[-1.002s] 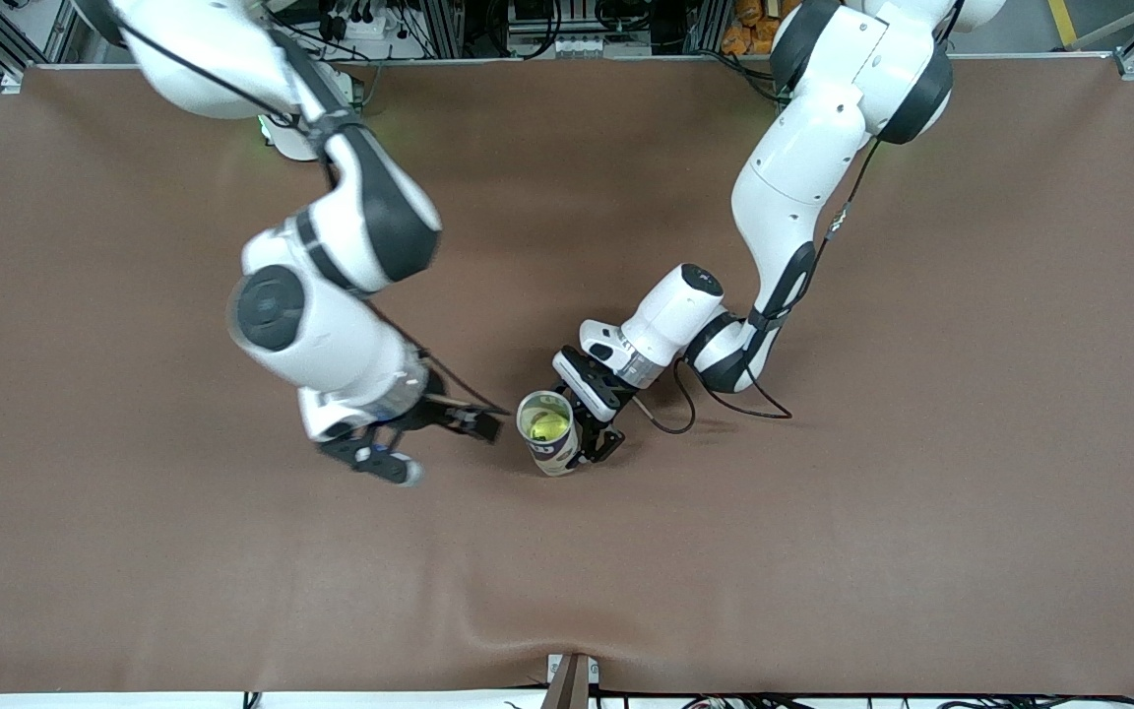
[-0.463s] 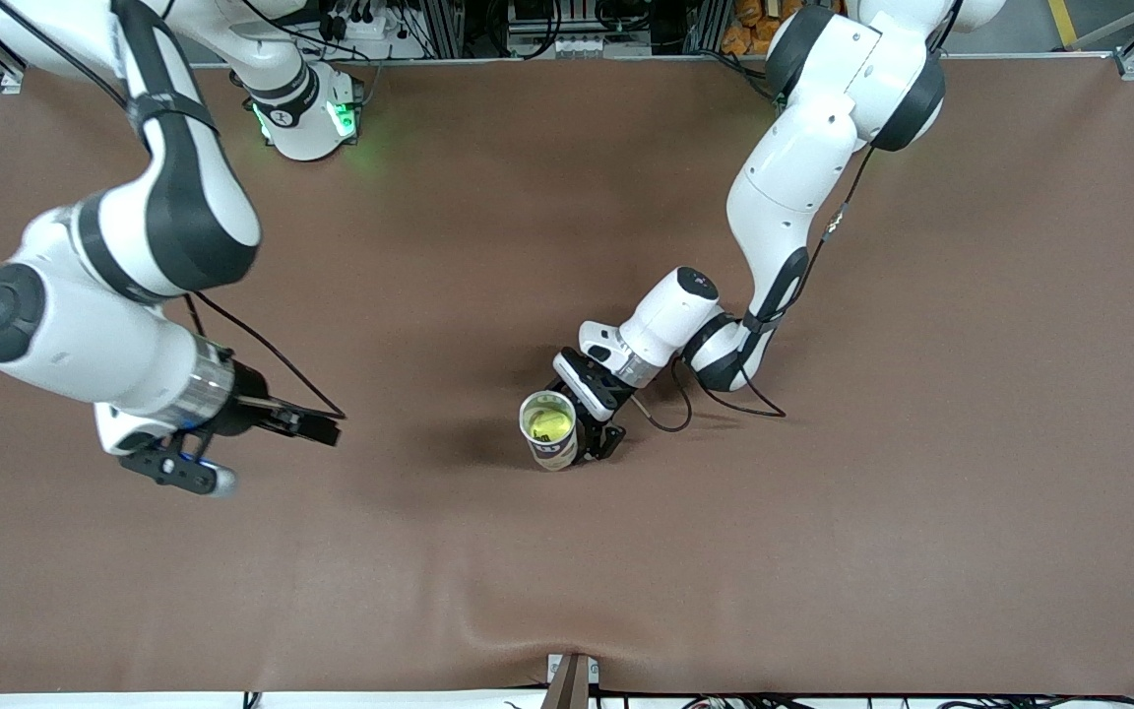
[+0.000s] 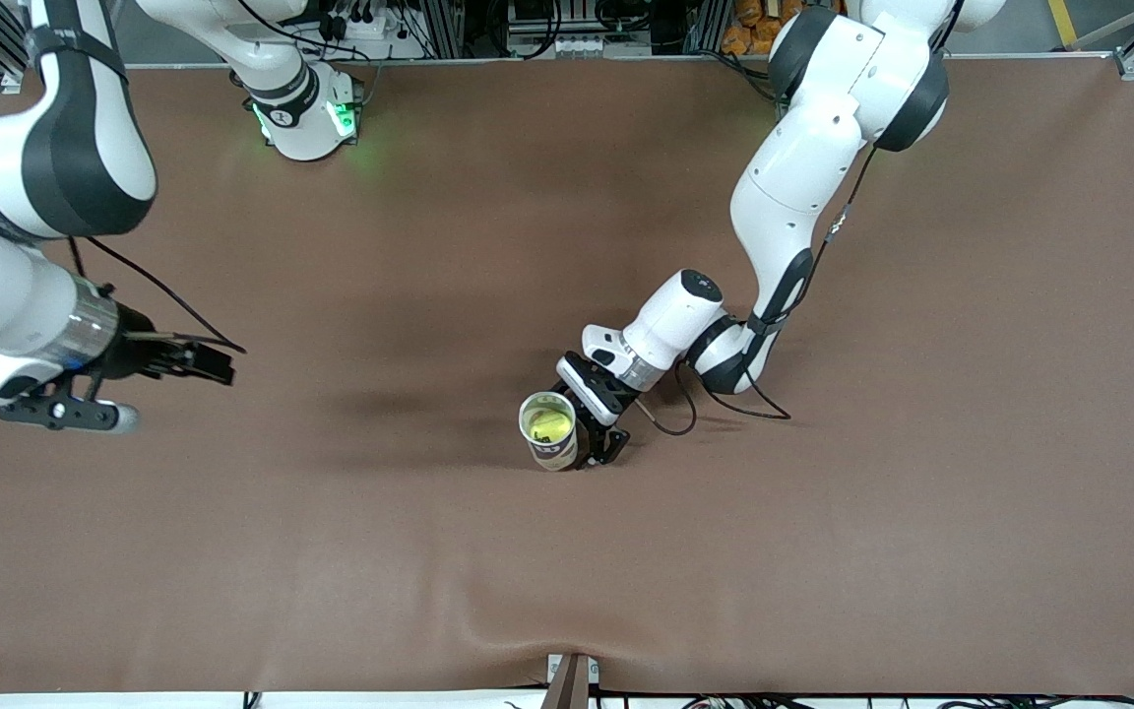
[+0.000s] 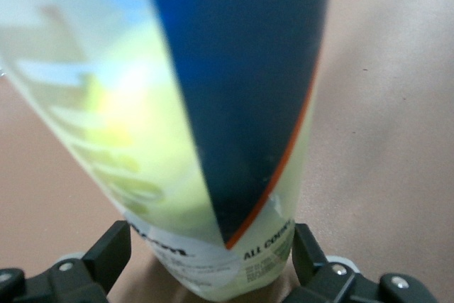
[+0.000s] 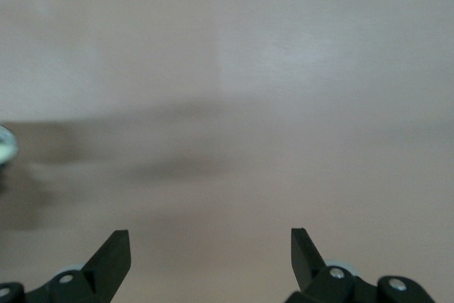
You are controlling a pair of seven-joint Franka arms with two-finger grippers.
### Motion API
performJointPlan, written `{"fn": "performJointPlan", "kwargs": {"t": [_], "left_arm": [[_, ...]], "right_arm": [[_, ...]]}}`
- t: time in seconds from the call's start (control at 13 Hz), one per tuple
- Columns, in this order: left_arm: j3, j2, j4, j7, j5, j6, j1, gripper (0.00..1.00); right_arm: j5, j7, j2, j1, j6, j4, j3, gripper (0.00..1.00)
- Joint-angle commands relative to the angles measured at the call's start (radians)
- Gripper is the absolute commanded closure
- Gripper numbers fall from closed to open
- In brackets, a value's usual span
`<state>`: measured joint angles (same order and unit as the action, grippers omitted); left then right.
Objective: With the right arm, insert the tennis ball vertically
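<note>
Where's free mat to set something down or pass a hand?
Crowded only mid-table: the tube with the tennis ball stands upright there, the left hand open around its base. Bare mat runs from the tube to the edge nearest the front camera, and toward the left arm's end. The right hand hangs open over bare mat at its own end.

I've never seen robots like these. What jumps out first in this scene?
An upright tennis ball can stands mid-table on the brown table, a yellow tennis ball visible inside it. The left gripper sits low beside the can, its open fingers on either side of it. The right gripper hangs open and empty over the right arm's end of the table.
</note>
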<state>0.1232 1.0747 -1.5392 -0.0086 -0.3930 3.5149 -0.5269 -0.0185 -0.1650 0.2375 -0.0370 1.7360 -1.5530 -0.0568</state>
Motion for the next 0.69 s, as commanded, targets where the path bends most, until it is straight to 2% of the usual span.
{"fn": "performJointPlan", "kwargs": {"t": [0.0, 0.15, 0.46, 0.54, 0.62], "left_arm": [[-0.002, -0.028, -0.033, -0.033, -0.012, -0.002, 0.001, 0.0], [-0.002, -0.047, -0.073, -0.031, -0.017, -0.002, 0.013, 0.0], [-0.002, -0.093, -0.156, -0.031, -0.017, -0.002, 0.016, 0.0], [-0.002, -0.099, -0.168, -0.03, -0.018, -0.002, 0.025, 0.0], [-0.002, -0.107, -0.186, -0.025, -0.018, -0.002, 0.03, 0.0]], "right_arm": [[0.034, 0.091, -0.053, 0.057, -0.029, -0.047, -0.018, 0.0], [0.035, 0.096, -0.076, 0.097, -0.073, -0.045, -0.018, 0.0], [0.032, 0.148, -0.214, 0.15, -0.148, -0.071, -0.015, 0.0], [0.032, 0.171, -0.239, 0.138, -0.171, -0.071, 0.023, 0.0], [0.026, 0.18, -0.265, 0.093, -0.179, -0.071, 0.087, 0.0]]}}
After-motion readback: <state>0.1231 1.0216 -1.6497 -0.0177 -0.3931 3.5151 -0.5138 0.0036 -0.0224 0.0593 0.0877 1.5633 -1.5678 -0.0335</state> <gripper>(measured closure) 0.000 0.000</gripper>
